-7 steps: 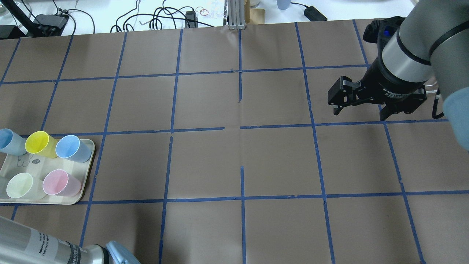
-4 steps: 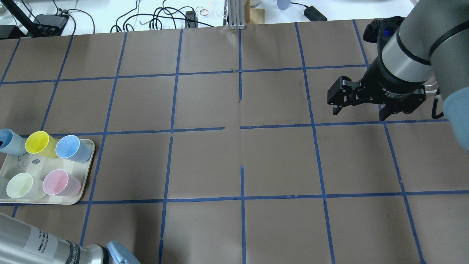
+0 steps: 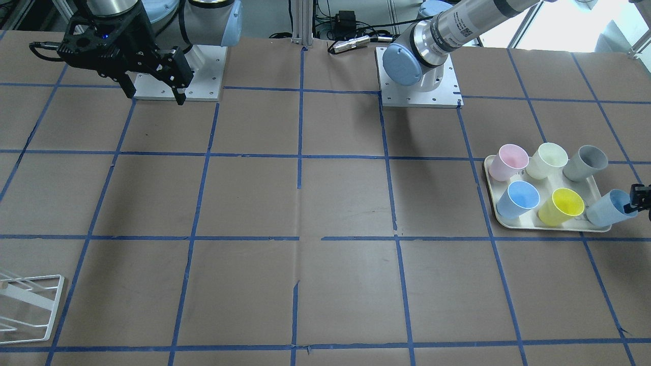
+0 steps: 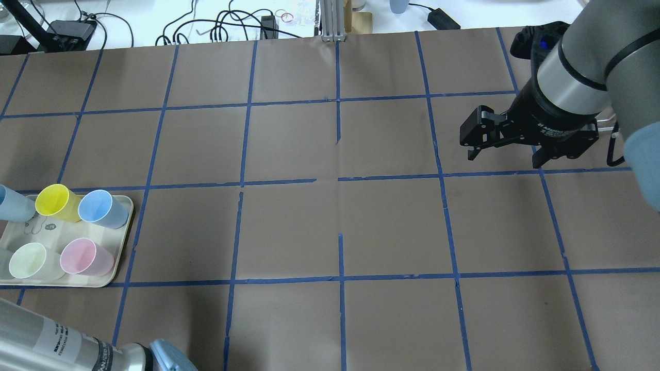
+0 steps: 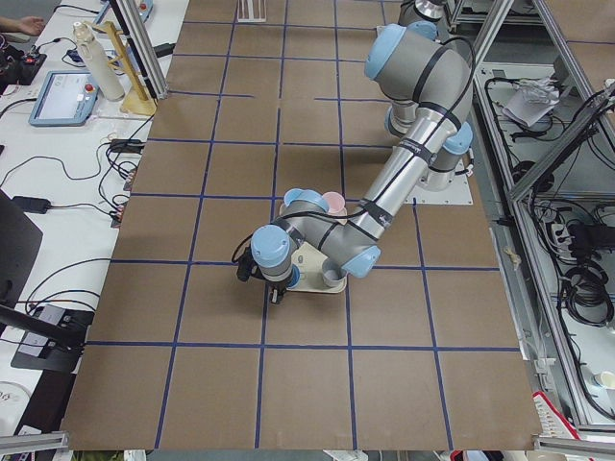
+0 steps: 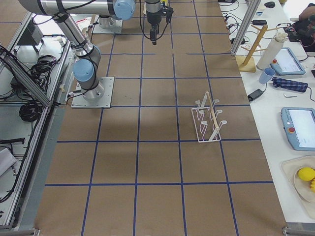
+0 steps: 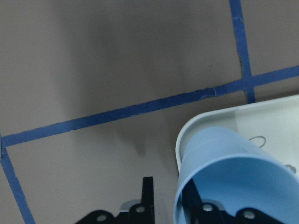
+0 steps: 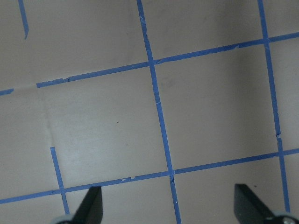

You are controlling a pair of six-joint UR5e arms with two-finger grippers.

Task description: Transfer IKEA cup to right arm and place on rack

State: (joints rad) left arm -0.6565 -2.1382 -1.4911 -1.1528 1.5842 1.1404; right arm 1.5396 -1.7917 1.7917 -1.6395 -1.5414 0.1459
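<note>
Nearest, at 8 o'clock, the white rack [image 3: 31, 299] sits on the tabletop [image 3: 346, 193]. At 3 o'clock the IKEA cup [image 3: 605, 209] is at the corner of the tray [image 3: 524, 223], one of the left fingers [image 7: 147, 196] inside it, one outside; I cannot tell if they squeeze it. Farthest, at 11 o'clock, the right fingers [image 8: 91, 207] are wide open and empty.

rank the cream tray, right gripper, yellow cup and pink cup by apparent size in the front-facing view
1. cream tray and right gripper: look about alike, and the gripper hangs above the table, so unranked.
2. yellow cup and pink cup: much smaller, near equal.
</note>
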